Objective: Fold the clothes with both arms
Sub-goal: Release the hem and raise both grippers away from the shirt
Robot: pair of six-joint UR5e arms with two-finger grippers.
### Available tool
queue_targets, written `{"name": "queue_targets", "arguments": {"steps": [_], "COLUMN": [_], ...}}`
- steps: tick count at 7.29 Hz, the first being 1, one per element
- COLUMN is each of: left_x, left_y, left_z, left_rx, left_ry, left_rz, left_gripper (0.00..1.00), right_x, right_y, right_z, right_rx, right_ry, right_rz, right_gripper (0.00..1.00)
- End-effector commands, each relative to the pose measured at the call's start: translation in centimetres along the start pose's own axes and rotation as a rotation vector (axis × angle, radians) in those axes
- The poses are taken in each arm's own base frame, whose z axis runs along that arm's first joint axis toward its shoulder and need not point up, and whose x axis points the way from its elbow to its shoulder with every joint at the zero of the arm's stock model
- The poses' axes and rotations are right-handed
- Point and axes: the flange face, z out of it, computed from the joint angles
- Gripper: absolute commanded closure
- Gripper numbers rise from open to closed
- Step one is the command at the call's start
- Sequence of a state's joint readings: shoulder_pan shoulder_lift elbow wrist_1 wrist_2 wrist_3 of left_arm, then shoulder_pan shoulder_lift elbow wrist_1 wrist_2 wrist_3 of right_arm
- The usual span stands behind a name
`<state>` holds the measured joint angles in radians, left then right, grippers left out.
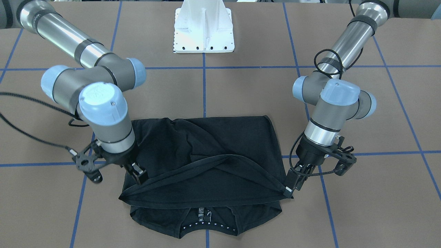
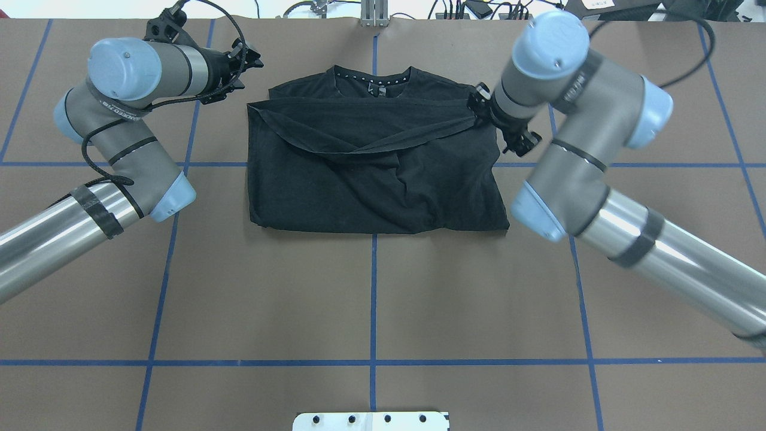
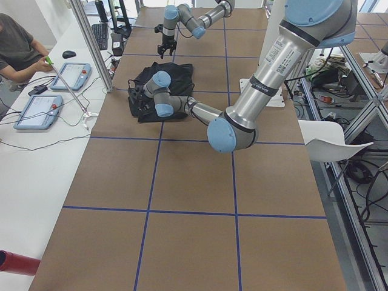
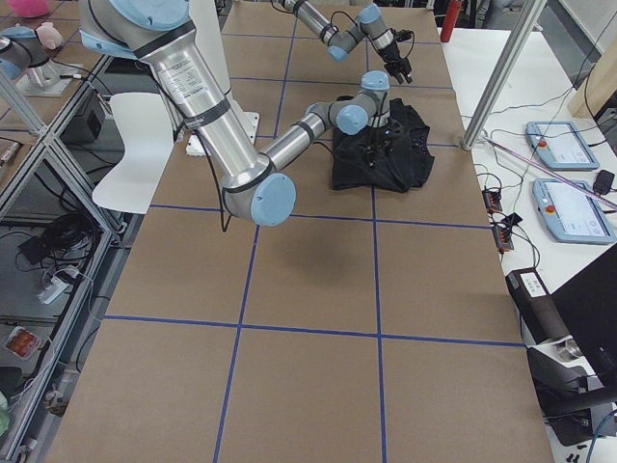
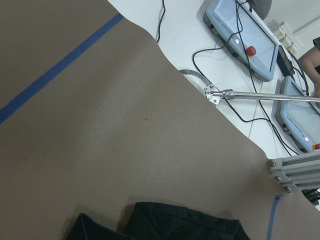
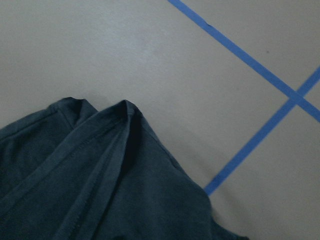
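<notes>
The right hand (image 1: pixel 140 176) hovered open above the folded black cotton T-shirt (image 1: pixel 224 137) on the brown bench (image 1: pixel 241 93). The left hand (image 1: pixel 292 182) sat at the opposite corner, and it was partly open.

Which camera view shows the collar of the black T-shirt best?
The exterior front-facing view: the collar of the T-shirt lies nearest that camera, its patterned lining plain. The overhead view shows it smaller, at the far edge. Side views: too small. Wrist views miss it.

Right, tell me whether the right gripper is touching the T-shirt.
Not touching. The overhead view shows the T-shirt below the right gripper, and the front-facing view shows its fingers in the air above the cloth.
</notes>
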<state>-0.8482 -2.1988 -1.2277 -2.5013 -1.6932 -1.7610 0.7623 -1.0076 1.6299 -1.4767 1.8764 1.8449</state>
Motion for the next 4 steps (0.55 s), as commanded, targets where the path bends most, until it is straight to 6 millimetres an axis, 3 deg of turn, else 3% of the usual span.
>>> {"name": "queue_targets", "arguments": {"steps": [1,2,3,4], "left_x": [0.0,-0.1,0.2,0.1], "left_y": [0.1,0.0,0.1,0.0], "left_z": [-0.2,-0.3,-0.5,-0.4], "left_rx": [-0.002,0.001,0.0,0.002], "left_ry": [0.001,0.001,0.006,0.003], "left_rz": [0.001,0.0,0.001,0.0], "left_gripper": [0.35,0.35,0.35,0.35], "right_x": [5.9,6.5,10.1,11.2], "right_y": [5.7,6.2,5.2,4.7], "right_z": [1.3,1.8,4.0,4.2], "right_rx": [0.041,0.036,0.021,-0.009], "right_ry": [-0.005,-0.016,-0.027,-0.088], "right_rz": [0.009,0.015,0.023,0.014], "right_gripper": [0.24,0.26,0.27,0.29]}}
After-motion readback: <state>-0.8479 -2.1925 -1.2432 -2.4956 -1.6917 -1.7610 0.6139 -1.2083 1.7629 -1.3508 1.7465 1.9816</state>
